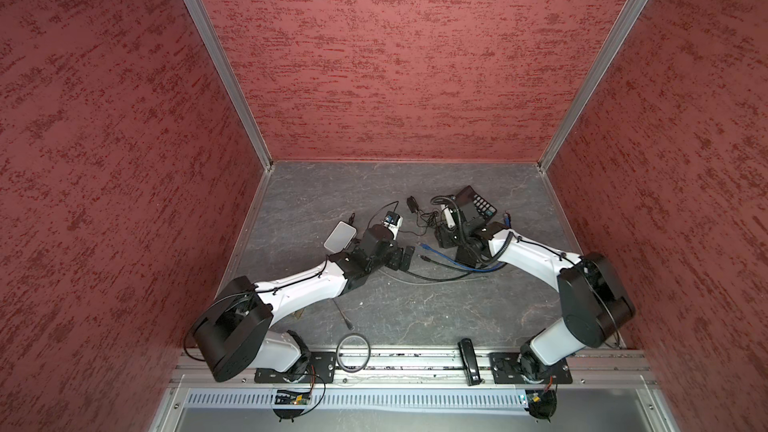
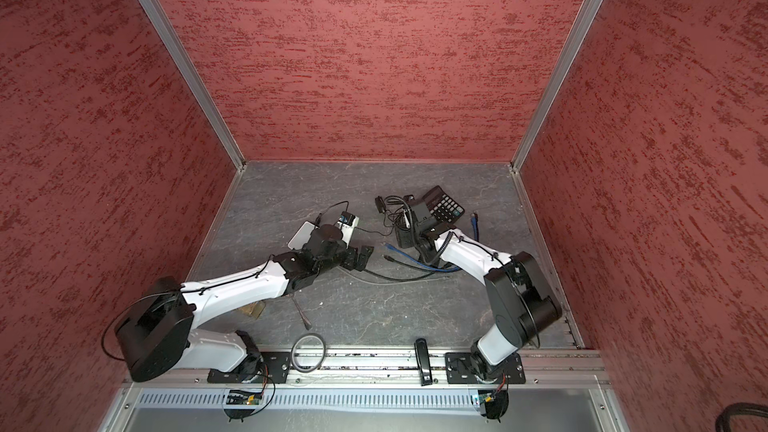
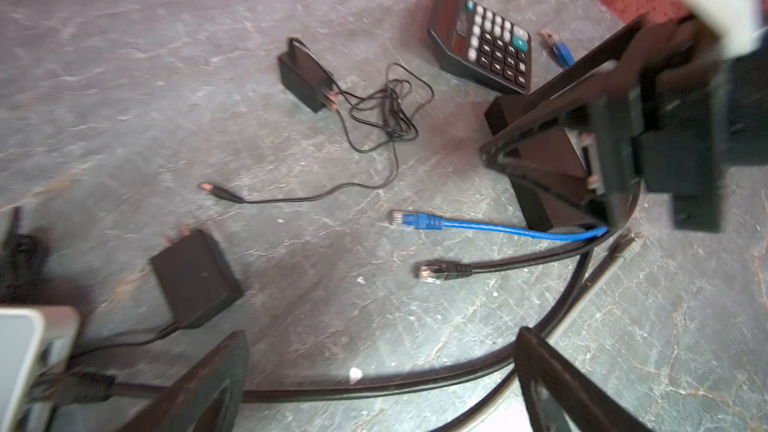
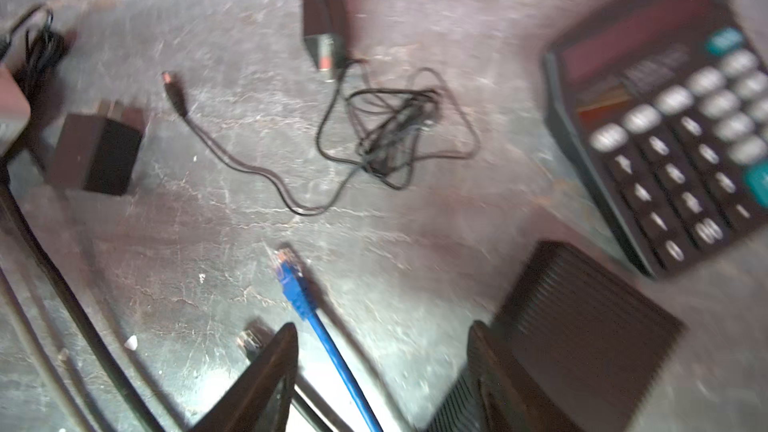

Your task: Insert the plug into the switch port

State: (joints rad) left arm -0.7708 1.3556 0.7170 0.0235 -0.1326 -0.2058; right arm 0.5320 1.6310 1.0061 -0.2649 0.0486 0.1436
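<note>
1. In both top views, the left hand [image 1: 405,258] hangs low over the grey surface [image 1: 415,309]. Its jaws stand wide apart with nothing between them. The right hand [image 1: 442,238] is lowered near mid-surface, in front of the calculator [image 1: 478,201]. The blue plug [image 1: 424,246] lies flat on the surface between the two hands. A black plug [image 1: 424,258] lies just beside it. A white box [image 1: 340,235] sits beside the left wrist.

2. In the left wrist view, the left hand's fingers [image 3: 199,384] stand wide apart above a flat black cable. The blue plug [image 3: 411,220] lies on the surface beyond them, and its cable runs under the right hand [image 3: 490,152]. The switch [image 3: 544,151] shows through that hand's finger frame. Whether the two touch cannot be told.

3. The right wrist view is blurred. The right hand [image 4: 382,332] has its jaws apart and is clamped on nothing. The blue cable passes between the fingers along the surface. The blue plug [image 4: 291,272] lies just ahead of the fingertips. The switch [image 4: 582,326], a ridged black box, lies beside and partly beneath one finger, apart from the plug. Its ports are hidden. The calculator [image 4: 673,139] lies just beyond the switch. A power adapter [image 4: 324,22] with a tangled lead lies farther off.
</note>
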